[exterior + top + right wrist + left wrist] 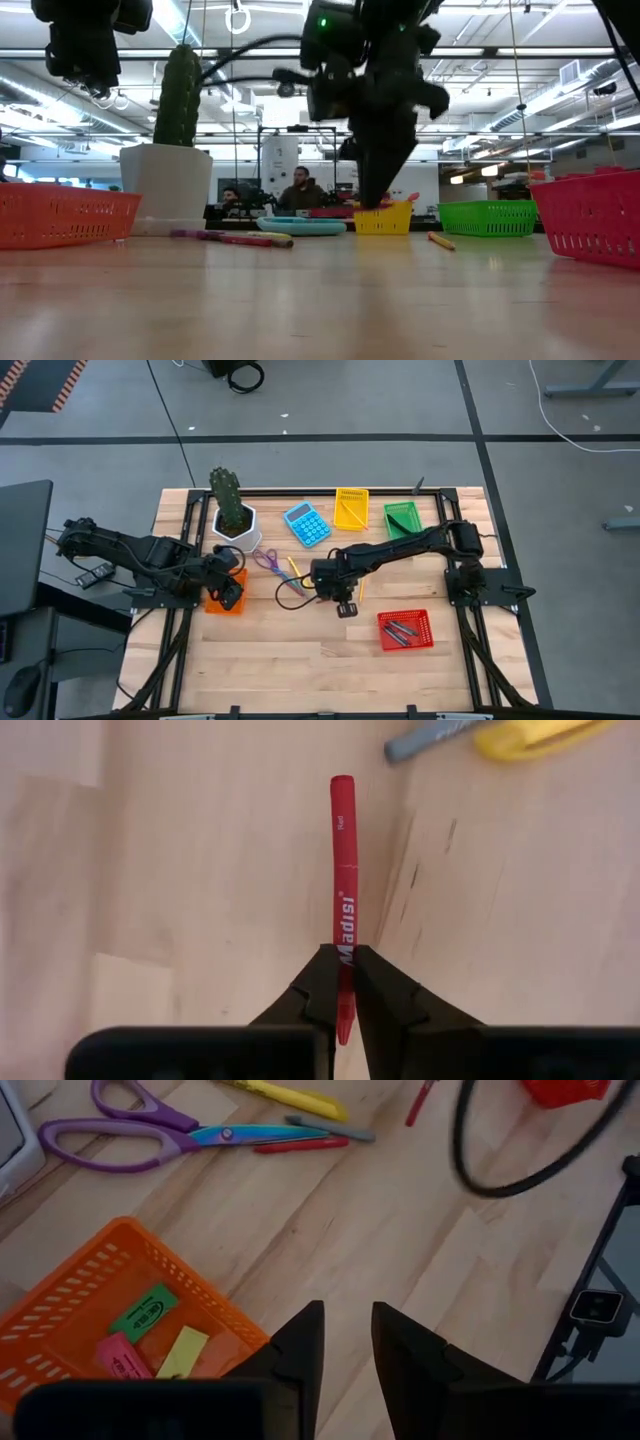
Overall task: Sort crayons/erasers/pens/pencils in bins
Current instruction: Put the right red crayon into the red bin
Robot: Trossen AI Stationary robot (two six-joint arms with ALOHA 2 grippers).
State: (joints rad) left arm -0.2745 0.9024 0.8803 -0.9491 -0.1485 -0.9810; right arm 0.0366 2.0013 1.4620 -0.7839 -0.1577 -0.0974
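My right gripper (pixel 345 607) hangs over the middle of the table, shut on a red crayon (pixel 342 840). My left gripper (pixel 347 1335) hovers open over the near corner of the orange bin (pixel 120 1260), nothing between its fingers. In that bin lie a green eraser (pixel 143 1315), a pink one (pixel 122 1355) and a yellow one (pixel 182 1352). The red bin (pixel 405 630) at the front right holds dark pens. The yellow bin (pixel 350 508) and the green bin (pixel 403 518) stand at the far edge. My right gripper pinches the red crayon between its two fingers near one end (pixel 345 935). The fingers come steeply from above. Most of the crayon sticks out ahead of the fingertips. In the low view the fingertips (pixel 378 200) hang above the tabletop.
Purple-handled scissors (pixel 130 1135), a yellow stick (pixel 290 1098), a grey pen (pixel 330 1128) and a thin red stick (pixel 300 1145) lie on the wood between the arms. A black cable (pixel 500 1170) loops nearby. The blue calculator (pixel 307 524) and the cactus pot (pixel 235 525) stand at the back.
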